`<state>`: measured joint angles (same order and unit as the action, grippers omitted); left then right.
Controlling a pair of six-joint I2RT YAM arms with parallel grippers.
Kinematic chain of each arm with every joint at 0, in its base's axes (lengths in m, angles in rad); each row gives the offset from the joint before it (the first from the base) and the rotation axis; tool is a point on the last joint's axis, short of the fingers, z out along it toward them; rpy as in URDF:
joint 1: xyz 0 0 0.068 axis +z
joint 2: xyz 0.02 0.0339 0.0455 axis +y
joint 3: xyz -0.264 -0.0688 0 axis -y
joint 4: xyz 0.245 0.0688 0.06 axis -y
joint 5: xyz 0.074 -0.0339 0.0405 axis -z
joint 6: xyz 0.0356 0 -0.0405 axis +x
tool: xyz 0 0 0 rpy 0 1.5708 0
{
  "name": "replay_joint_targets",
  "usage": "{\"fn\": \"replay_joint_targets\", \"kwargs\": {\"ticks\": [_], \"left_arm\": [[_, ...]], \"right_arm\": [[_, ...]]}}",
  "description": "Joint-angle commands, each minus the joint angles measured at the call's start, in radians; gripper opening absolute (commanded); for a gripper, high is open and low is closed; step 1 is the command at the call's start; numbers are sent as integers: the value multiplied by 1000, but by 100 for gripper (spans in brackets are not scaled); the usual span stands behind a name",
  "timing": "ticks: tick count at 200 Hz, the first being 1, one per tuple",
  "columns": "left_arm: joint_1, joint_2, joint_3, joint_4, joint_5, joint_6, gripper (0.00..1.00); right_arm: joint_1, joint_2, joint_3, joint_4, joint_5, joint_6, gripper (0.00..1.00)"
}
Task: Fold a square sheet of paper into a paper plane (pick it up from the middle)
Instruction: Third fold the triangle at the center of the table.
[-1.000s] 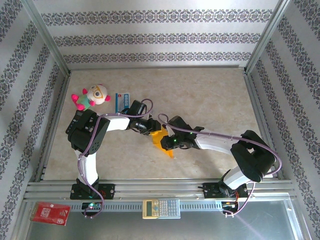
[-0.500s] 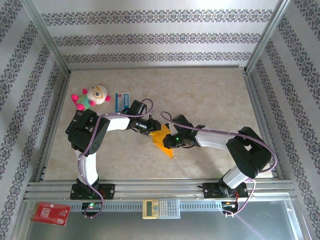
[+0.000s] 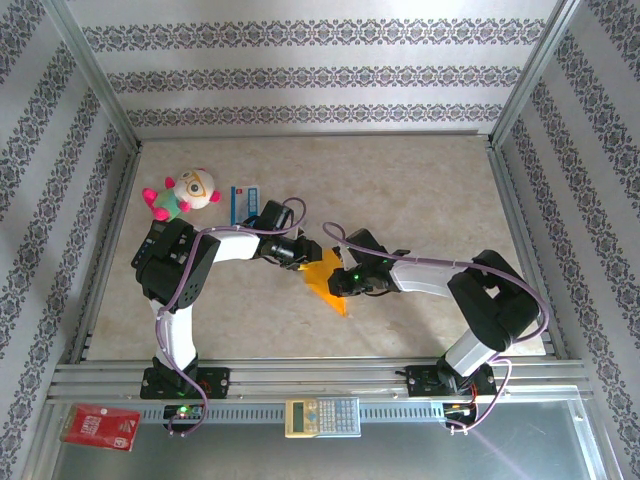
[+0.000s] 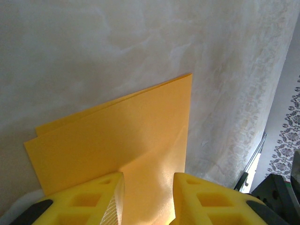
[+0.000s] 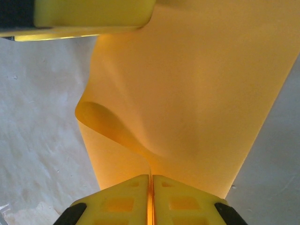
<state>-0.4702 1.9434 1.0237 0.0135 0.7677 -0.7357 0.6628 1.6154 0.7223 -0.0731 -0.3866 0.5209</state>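
Right gripper [image 5: 150, 180], jaws pressed together on an edge of the square sheet of paper [image 5: 197, 93], so that only a thin orange line shows between its yellow fingers [image 5: 122, 199]; just ahead of the pinch the paper rises in a soft rounded hump. Left gripper [image 4: 149, 178], jaws parted to a narrow gap, its two yellow fingers [image 4: 93, 201] standing over the sheet [image 4: 126, 136], which here lies doubled, one layer's edge set slightly off from the other's; whether these fingers press on the paper cannot be told. Seen from above, the sheet [image 3: 337, 296] lies on the table [image 3: 420, 190] straight beyond the calculator [image 3: 322, 416], well apart from it. The left gripper [image 3: 303, 258] meets the sheet beyond and slightly left of the calculator, the right gripper [image 3: 336, 283] beyond and slightly right of it. A plush toy [image 3: 182, 194] and a blue-and-white packet [image 3: 243, 203] sit farther beyond the calculator, to its left.
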Motion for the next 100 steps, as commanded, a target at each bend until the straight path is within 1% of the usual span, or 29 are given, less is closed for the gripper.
{"fn": "replay_joint_targets", "kwargs": {"ticks": [1, 100], "left_arm": [[-10, 66, -9, -64, -41, 39, 34], [-10, 69, -8, -62, -36, 39, 34]], "right_arm": [[-11, 22, -9, 15, -13, -15, 11], [-25, 29, 5, 6, -11, -35, 11]]}}
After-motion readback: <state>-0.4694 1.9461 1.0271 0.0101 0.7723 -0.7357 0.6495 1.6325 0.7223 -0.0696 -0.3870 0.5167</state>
